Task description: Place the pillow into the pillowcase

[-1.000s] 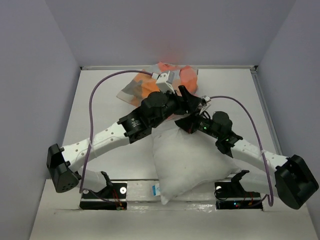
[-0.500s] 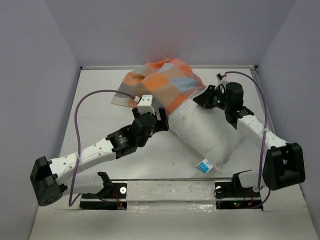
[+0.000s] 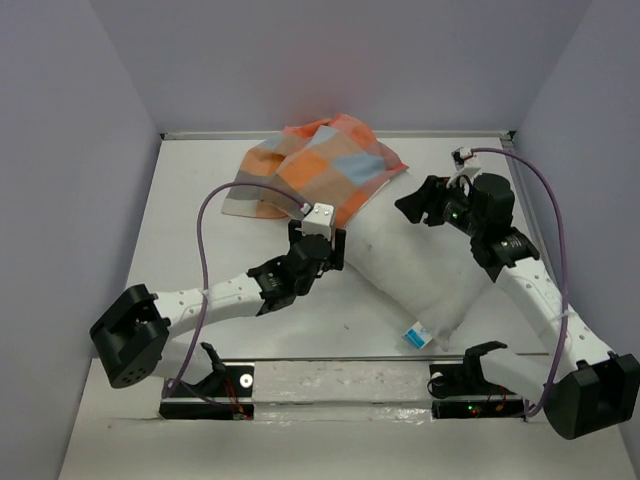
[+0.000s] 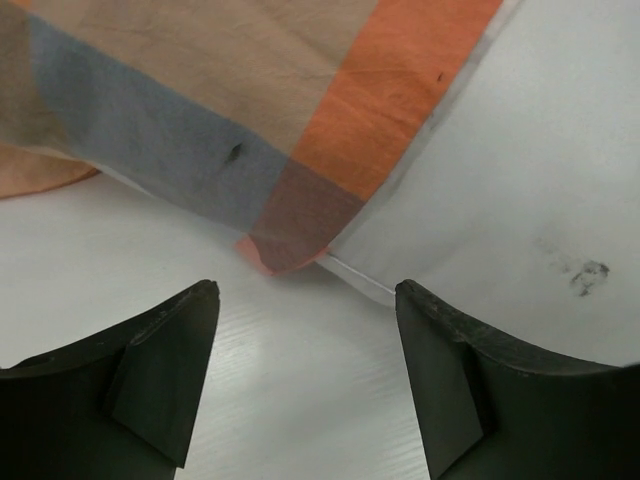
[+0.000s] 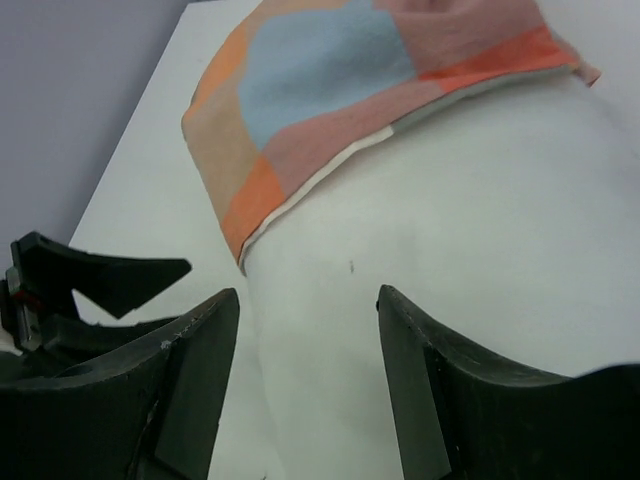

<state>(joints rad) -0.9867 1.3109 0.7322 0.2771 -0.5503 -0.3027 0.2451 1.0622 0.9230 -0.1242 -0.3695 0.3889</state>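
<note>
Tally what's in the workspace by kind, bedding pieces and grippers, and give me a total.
pillow: 1
pillowcase: 1
grippers: 2, the left gripper and the right gripper, both open and holding nothing
Total: 4

Top view. The white pillow [image 3: 425, 275] lies slantwise on the table [image 3: 200, 230], its far end covered by the checked pillowcase [image 3: 320, 175], whose loose part spreads toward the far left. A blue-and-white tag [image 3: 416, 336] marks the pillow's near end. The left gripper [image 3: 318, 238], jaws apart, sits at the pillow's left edge beside the pillowcase hem. The right gripper [image 3: 415, 203] is over the pillow's right side, pointing toward the pillowcase.
</note>
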